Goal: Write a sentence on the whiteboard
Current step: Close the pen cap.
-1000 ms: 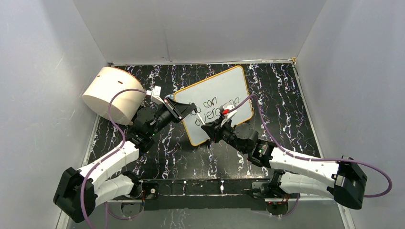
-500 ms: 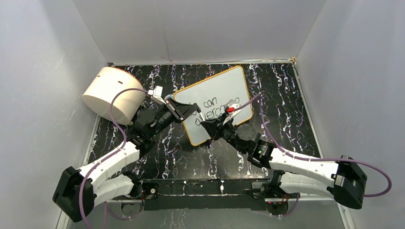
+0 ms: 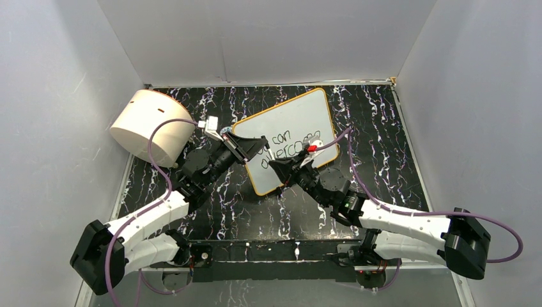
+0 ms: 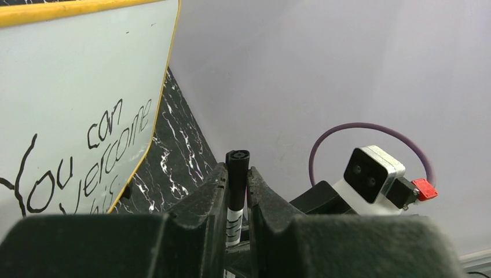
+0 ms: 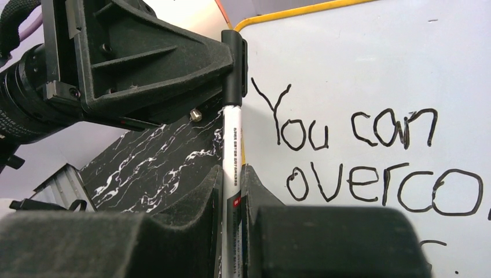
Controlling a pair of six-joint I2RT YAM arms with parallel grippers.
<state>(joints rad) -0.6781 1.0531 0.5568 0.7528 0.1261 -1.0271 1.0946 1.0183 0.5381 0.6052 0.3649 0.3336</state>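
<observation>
The whiteboard [image 3: 300, 118] lies tilted at the back middle, with an orange-yellow rim. The sentence [image 3: 291, 144] is in black marker; "You can overcome" reads in the left wrist view [image 4: 87, 156] with part of "this" below, and "You can overco" in the right wrist view [image 5: 359, 156]. A white marker [image 5: 233, 150] with a black cap [image 4: 238, 168] spans both grippers beside the board's left edge. My left gripper [image 3: 257, 146] is shut on the cap. My right gripper [image 3: 276, 167] is shut on the marker's white body.
A big cream cylinder [image 3: 150, 125] lies on its side at the back left, close behind the left arm. The floor is black marble-patterned [image 3: 371, 128], with grey walls on three sides. Purple cables loop off both wrists.
The two grippers have moved only slightly beside the board's left edge. The board has not moved.
</observation>
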